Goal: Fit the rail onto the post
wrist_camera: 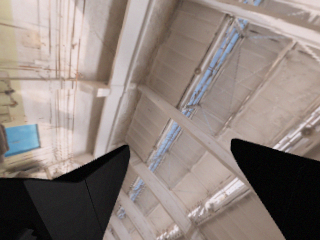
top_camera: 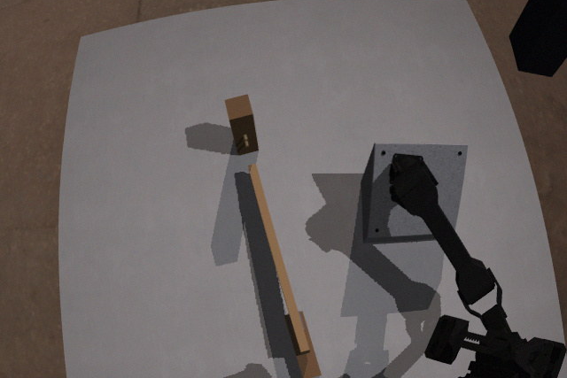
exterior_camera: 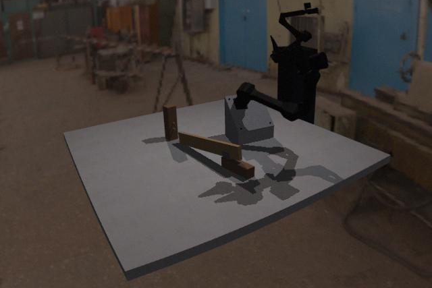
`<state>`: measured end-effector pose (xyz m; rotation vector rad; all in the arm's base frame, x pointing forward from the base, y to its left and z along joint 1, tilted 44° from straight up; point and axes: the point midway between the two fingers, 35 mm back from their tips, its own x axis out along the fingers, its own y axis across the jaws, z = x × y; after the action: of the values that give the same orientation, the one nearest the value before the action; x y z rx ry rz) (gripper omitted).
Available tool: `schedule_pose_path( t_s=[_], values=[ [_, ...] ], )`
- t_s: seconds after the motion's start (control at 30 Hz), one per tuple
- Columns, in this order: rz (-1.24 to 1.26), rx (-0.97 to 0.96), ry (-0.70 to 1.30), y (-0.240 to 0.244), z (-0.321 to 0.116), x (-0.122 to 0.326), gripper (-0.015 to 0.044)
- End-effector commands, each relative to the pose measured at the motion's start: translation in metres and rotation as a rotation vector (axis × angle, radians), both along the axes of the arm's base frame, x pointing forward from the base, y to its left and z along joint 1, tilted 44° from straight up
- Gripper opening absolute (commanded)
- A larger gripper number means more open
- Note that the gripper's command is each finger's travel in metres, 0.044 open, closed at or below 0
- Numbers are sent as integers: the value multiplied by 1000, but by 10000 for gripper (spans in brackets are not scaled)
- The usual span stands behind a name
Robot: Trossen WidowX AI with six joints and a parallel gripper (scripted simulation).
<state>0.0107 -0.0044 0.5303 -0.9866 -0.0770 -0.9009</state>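
Note:
The rail (top_camera: pixel 276 250) (exterior_camera: pixel 206 144) slopes: its far end is raised at the footboard block (top_camera: pixel 313 366) (exterior_camera: pixel 237 166), and its near end is low by the table. The near end is a short gap from the post (top_camera: pixel 238 107) (exterior_camera: pixel 169 121) and apart from its pegs (top_camera: pixel 245 140) (exterior_camera: pixel 172 127). The post stands upright. The holes in the rail end cannot be seen. My gripper (wrist_camera: pixel 179 147) (top_camera: pixel 492 345) is open, its fingers wide apart with nothing between them. It is high up, well to the right of the rail, and points upward.
A grey box (top_camera: pixel 412 222) (exterior_camera: pixel 256 132) with a slanted top stands right of the rail, with part of my arm over it. A black column (top_camera: pixel 540 30) (exterior_camera: pixel 294 85) stands beyond the table's edge. Shadows of the arm fall across the table (top_camera: pixel 151 90) (exterior_camera: pixel 121 190).

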Motion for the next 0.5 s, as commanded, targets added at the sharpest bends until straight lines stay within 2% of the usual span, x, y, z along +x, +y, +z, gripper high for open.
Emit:
schedule_pose_path(
  t_s=[0.0,0.03,0.27,0.47],
  values=[
    [3,2,8,-2,0,2,426],
    [10,8,34,-8,-1,10,440],
    [133,64,344,-66,-31,101,440],
    [302,87,629,-97,-86,188,440]
  ],
)
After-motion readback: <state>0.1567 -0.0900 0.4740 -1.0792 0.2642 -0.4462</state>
